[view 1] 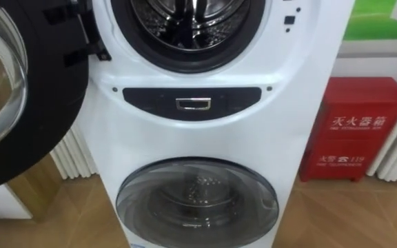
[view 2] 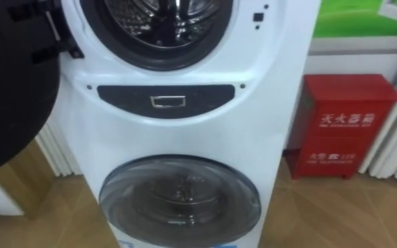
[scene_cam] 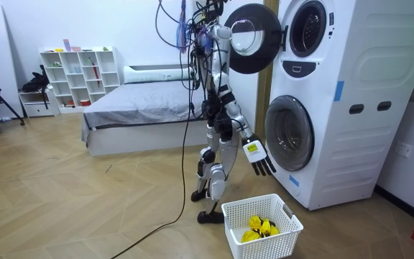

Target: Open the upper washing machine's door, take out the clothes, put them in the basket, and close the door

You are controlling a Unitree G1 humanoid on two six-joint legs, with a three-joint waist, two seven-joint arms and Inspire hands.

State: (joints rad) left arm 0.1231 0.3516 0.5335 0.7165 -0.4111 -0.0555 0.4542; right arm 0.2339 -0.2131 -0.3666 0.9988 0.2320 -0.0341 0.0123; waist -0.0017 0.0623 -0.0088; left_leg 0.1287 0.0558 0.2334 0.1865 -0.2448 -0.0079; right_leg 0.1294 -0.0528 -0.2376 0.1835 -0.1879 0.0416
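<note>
Facing the swung-open upper door (view 1: 19, 89) and drum (view 1: 188, 21) of the stacked washing machine (view 1: 212, 134). Hanging the right hand (scene_cam: 259, 157) released and slack near the lower door (scene_cam: 290, 133). Showing yellow clothes (scene_cam: 259, 229) lying in the white basket (scene_cam: 254, 248) on the floor (scene_cam: 121, 208).

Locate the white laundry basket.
In the room view, the basket sits on the floor at bottom centre, beside the robot's feet, in front of the washing machine.
</note>
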